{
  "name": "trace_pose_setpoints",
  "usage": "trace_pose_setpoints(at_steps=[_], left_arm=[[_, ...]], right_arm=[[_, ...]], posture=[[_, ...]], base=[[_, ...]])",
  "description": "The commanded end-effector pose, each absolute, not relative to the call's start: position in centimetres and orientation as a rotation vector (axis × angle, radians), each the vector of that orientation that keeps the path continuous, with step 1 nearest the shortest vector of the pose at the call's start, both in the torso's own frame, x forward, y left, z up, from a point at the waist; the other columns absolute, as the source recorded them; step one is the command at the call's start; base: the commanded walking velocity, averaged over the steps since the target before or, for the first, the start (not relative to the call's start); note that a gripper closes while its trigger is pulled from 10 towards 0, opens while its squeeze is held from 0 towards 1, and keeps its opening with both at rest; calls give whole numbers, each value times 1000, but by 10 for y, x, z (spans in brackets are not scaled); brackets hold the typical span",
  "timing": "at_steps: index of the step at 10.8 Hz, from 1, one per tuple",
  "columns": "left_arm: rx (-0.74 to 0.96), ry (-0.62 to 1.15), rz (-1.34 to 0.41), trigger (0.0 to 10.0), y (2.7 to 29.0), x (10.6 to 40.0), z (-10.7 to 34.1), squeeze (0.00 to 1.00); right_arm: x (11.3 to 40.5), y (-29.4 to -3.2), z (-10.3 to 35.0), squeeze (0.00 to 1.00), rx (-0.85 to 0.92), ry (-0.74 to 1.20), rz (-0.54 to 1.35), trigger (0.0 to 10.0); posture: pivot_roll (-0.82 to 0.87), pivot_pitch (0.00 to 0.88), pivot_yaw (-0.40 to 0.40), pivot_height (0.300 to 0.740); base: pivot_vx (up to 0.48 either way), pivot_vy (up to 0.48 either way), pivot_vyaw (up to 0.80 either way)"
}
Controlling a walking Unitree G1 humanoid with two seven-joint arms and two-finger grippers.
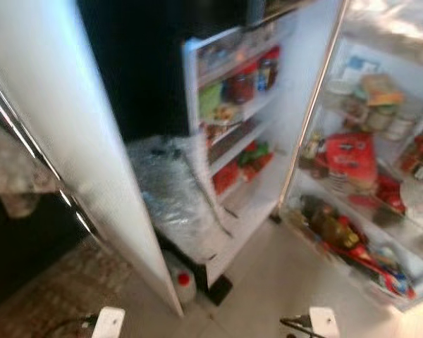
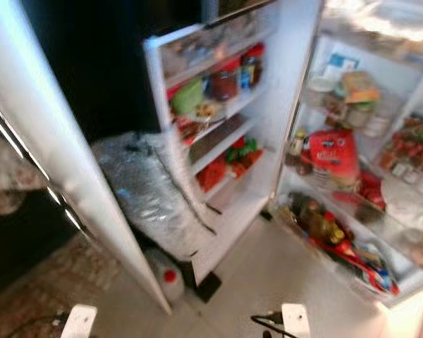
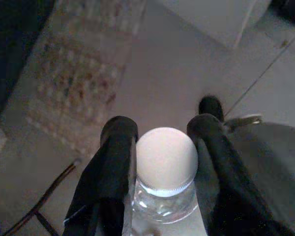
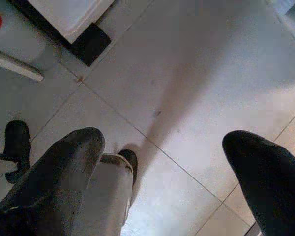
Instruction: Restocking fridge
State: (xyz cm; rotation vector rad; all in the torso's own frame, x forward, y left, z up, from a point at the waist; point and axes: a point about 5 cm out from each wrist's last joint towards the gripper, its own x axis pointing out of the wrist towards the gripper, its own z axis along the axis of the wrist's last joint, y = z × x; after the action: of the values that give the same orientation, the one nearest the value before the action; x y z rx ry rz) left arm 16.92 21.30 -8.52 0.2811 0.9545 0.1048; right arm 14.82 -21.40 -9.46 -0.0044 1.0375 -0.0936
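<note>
standing before an open fridge [image 1: 296, 127], its right door swung wide so the shelves lie within reach. inner shelves packed with jars, a green item and red packets; door racks [image 1: 359, 176] crowded with a red bag [image 1: 352, 158], tubs and bottles, so free room looks scarce and must be picked with care.

clamped in the left gripper [image 3: 162, 162]: a clear plastic bottle [image 3: 164, 196] with a white cap [image 3: 165, 155], black fingers [image 3: 113, 162] pressed against either side just under the cap. held by the neck, probably because the ridge below the cap keeps it from slipping down, and carried low over the tiled floor [image 3: 187, 73] beside a patterned rug [image 3: 83, 73], well apart from the fridge. judged as the carry step: bottle in hand, not yet brought up to any shelf.

right gripper [image 4: 162, 162] hanging over bare tiles [image 4: 196, 88], fingers [image 4: 69, 167] spread wide with nothing between them, presumably kept free to steady a door or shift items aside.

near the foot of the white panel at left, a white jug with a red cap [image 1: 183, 282] on the floor, and a bundle wrapped in clear plastic [image 1: 173, 197] behind the panel; worth avoiding when stepping closer. head views blurred, so labels cannot be read.
</note>
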Motion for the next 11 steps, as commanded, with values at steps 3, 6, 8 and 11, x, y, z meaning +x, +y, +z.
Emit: trace_pose_setpoints(at_steps=[3, 6, 8, 11], left_arm=[[297, 956, 105, 10000, 215, 169, -85, 0], [300, 955, 104, 10000, 215, 169, -85, 0], [299, 954, 103, 10000, 214, 168, -85, 0], [298, 954, 105, 10000, 213, 168, -86, 0]], right_arm=[[147, -215, -95, 0, -22, 1034, -91, 10000], [156, -213, -91, 0, -3, 996, -80, 10000], [167, -209, -87, 0, -7, 958, -61, 10000], [174, -210, -84, 0, -3, 928, -68, 10000]], posture=[[-49, 15, 24, 740], [-52, 14, 25, 740], [-51, 12, 23, 740], [-50, 12, 21, 740]], base=[[0, -291, 267], [0, -287, 500], [0, -289, 625], [0, -287, 267]])
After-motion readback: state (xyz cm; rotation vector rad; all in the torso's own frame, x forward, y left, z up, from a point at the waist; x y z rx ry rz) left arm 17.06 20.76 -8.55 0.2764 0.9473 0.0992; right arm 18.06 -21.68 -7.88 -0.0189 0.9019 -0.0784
